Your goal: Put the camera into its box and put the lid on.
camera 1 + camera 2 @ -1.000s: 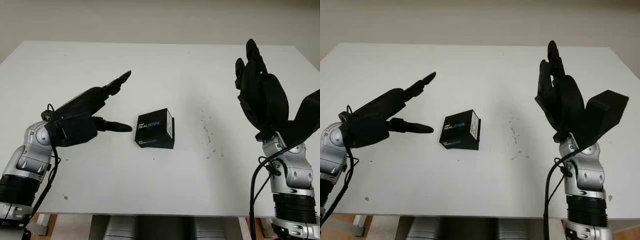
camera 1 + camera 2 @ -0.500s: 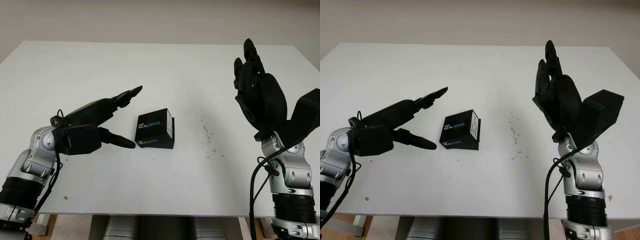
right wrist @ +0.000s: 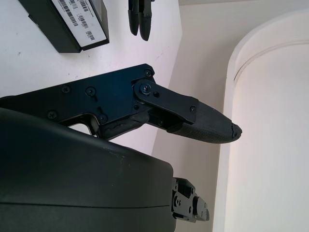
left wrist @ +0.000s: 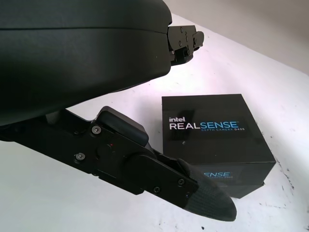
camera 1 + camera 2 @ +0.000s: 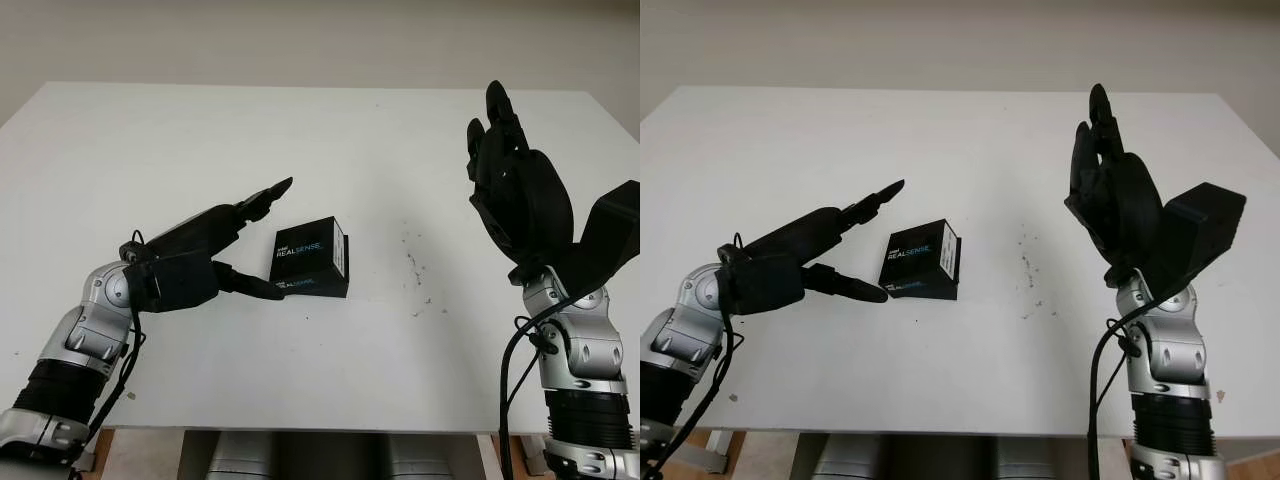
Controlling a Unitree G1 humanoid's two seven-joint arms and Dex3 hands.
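Left hand [image 5: 205,262] has closed in on the camera box [image 5: 311,257] over the last second, fingers wide apart and bracketing its near side, lower fingertip probably touching. The box sits lid-on just ahead of it. Right hand [image 5: 520,195] stays raised, open, well apart. Grasp looks imminent.

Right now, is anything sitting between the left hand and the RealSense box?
Nothing visible. The left hand is open right beside the black RealSense box on the white table, with only bare tabletop between them. The right hand is open, raised off to the other side.
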